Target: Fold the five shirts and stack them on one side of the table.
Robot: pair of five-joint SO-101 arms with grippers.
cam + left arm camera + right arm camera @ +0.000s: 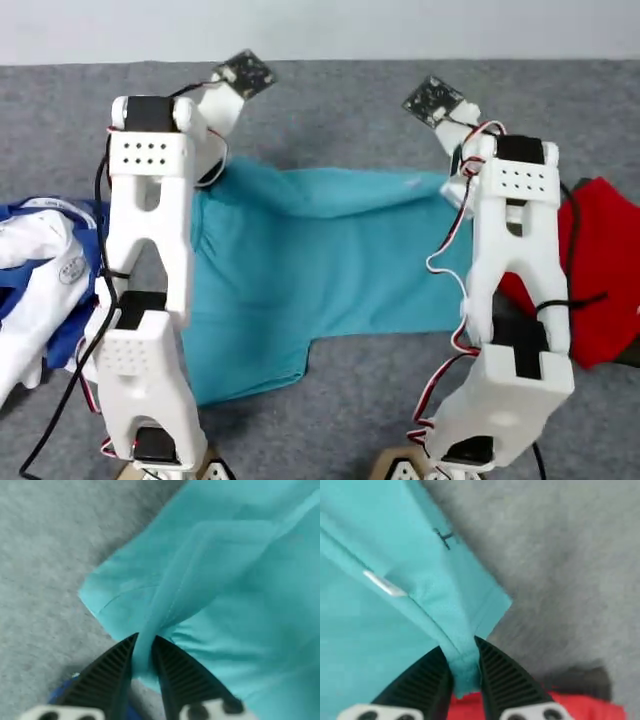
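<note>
A teal shirt lies spread across the middle of the grey table. My left gripper is shut on a fold of the teal shirt at its far left corner, the cloth pulled up into a ridge between the black ribbed fingers. My right gripper is shut on the hem of the teal shirt at its far right corner. In the high view the left arm and right arm stand over the shirt's two sides.
A pile of white and blue shirts sits at the left edge. A red shirt lies at the right edge, partly under the right arm, and shows as the red shirt below the right fingers. Grey table is bare beyond the teal shirt.
</note>
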